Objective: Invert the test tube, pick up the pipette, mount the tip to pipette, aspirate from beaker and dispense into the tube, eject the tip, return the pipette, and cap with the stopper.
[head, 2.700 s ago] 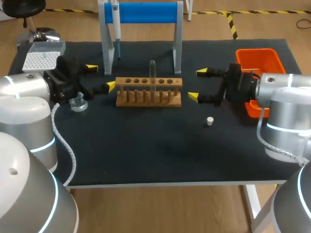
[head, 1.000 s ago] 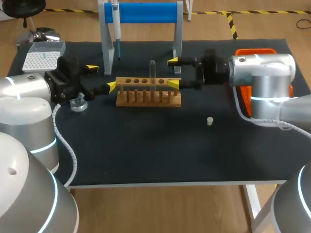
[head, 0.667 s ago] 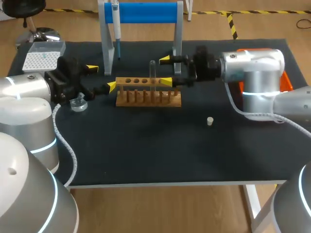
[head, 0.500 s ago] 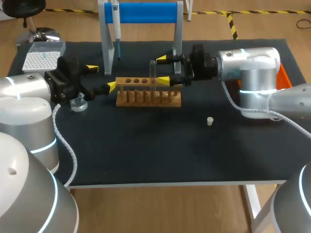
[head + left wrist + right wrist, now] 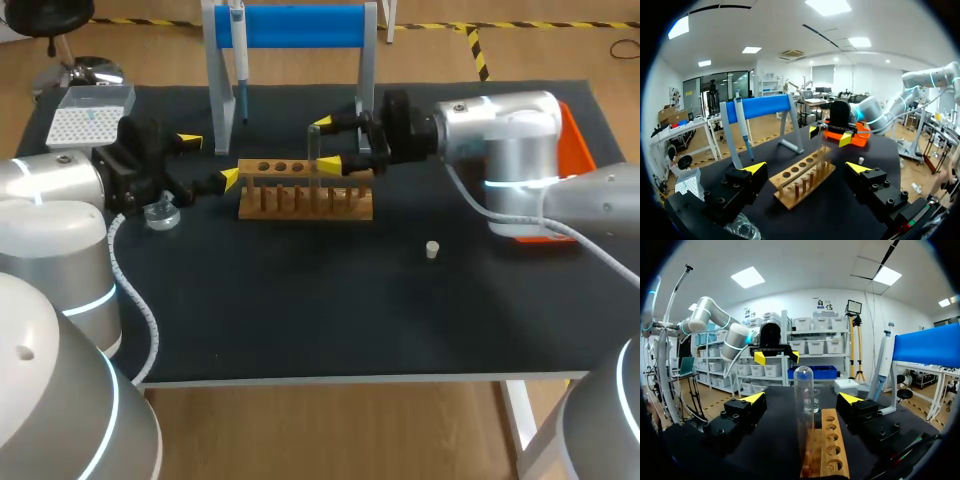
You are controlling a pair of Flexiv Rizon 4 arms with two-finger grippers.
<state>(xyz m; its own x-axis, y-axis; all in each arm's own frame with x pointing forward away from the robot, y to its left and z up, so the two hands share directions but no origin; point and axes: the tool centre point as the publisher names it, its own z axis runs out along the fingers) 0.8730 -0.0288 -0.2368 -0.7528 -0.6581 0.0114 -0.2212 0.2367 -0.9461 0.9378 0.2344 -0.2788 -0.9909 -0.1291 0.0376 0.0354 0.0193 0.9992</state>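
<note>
Glass test tube (image 5: pixel 803 405) upright in the wooden rack (image 5: pixel 305 190), between wide-open right fingers (image 5: pixel 752 399).
Head and left wrist views show the stopper (image 5: pixel 432 249) on the surface (image 5: pixel 300 300); left fingers (image 5: pixel 754 167) also spread wide.

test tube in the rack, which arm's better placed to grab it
Right. The right gripper, open, faces the test tube centred between its fingers; the left gripper sits open at the other end of the wooden rack.

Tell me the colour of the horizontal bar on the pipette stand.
Blue. The bar shows best in the head view.
</note>
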